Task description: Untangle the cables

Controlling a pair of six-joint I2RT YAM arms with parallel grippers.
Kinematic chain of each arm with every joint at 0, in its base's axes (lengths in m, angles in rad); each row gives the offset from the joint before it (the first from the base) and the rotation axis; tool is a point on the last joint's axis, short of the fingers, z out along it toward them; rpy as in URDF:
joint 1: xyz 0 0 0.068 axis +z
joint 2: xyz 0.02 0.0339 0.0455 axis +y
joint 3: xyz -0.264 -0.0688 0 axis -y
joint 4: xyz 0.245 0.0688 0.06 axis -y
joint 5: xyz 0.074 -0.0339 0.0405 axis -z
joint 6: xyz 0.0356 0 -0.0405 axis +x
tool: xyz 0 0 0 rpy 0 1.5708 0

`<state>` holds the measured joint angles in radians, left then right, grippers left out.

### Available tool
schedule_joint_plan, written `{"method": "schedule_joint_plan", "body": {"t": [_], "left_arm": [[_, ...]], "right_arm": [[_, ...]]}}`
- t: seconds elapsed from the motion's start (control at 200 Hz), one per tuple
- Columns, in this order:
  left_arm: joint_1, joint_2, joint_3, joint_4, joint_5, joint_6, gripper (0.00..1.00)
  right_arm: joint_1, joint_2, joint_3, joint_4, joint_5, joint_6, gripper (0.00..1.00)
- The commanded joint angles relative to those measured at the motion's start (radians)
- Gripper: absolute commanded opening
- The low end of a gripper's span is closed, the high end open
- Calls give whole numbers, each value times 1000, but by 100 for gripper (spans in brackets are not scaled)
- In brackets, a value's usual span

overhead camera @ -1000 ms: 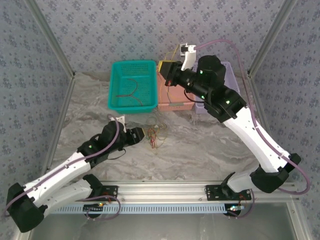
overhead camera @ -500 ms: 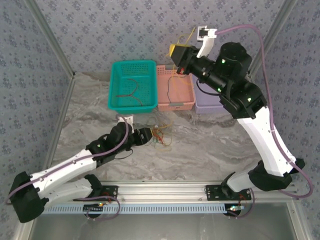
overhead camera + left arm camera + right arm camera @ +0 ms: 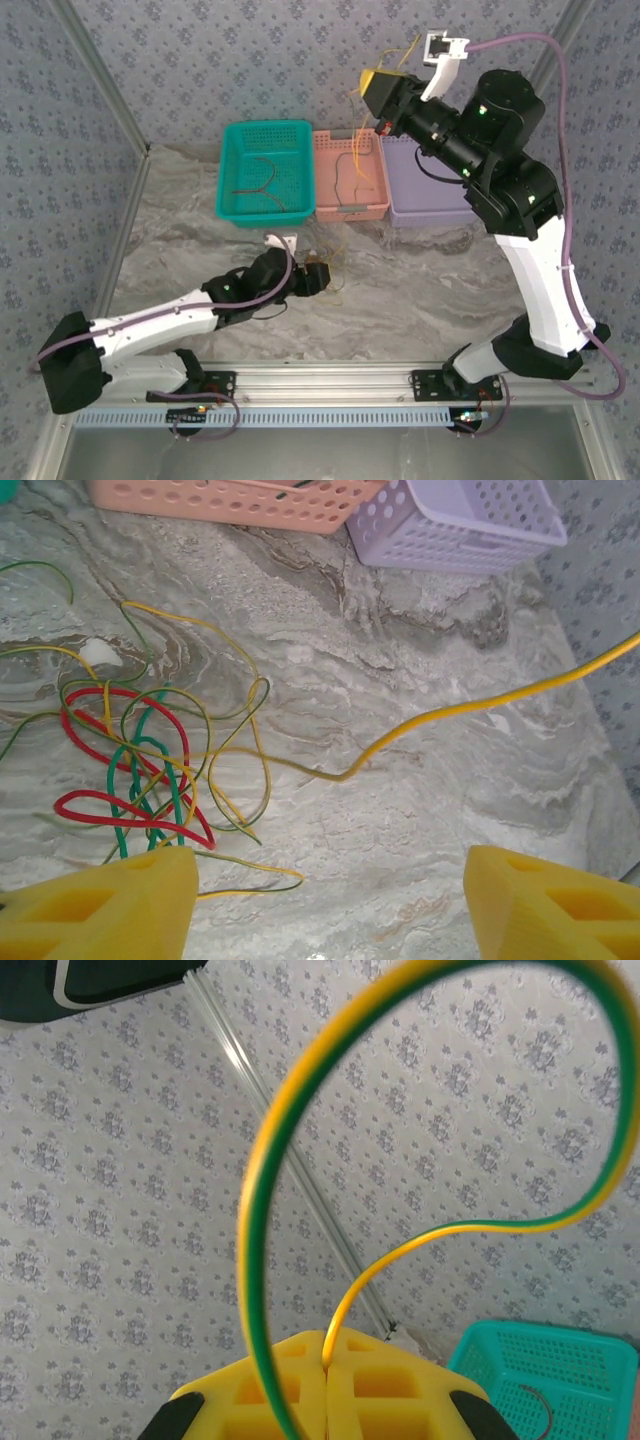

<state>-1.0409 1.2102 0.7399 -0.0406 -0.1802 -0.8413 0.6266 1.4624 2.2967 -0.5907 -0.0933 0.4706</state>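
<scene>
High above the far side of the grey marbled desk [image 3: 420, 290], the right pincer [image 3: 325, 1385] is clamped on a thin yellow-and-green cable [image 3: 262, 1160], which arcs up in a loop over its yellow pads. Near the middle of the desk, the left pincer [image 3: 330, 895] sits low with its jaws spread wide and nothing between them. Just beyond its pads lies a tangle of red, green and yellow cables [image 3: 140, 770], and one yellow strand [image 3: 450, 710] stretches away from it toward the far right. A teal plastic basket [image 3: 228, 170], a pink basket [image 3: 350, 211] and a lavender basket [image 3: 420, 212] stand in a row along the far side.
</scene>
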Motion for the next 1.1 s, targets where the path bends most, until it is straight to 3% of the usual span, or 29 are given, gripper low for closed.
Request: {"method": "schedule_joint_plan", "body": {"t": [0.0,0.25,0.37,0.54,0.78,0.924,1.099], "left_arm": [[-30,54,61,51,-48,59,73],[-65,244,160,22,-163,172,77],[-70,355,220,-97,-281,133,74],[-65,436,192,-91,-347,81,67],[-75,335,101,22,-302,60,40],[-79,218,44,73,-262,102,0],[-78,49,-6,47,-281,95,0]], "right_arm": [[-26,-7,71,-32,-26,-14,0],[-61,-33,111,-47,-26,-5,0],[-83,-53,129,-51,-19,6,0],[-113,-89,125,-69,-6,1,0],[-138,-125,59,-76,-11,-11,0],[-149,-166,-43,-58,-13,-20,0],[-177,-213,-155,-25,-19,-21,0]]}}
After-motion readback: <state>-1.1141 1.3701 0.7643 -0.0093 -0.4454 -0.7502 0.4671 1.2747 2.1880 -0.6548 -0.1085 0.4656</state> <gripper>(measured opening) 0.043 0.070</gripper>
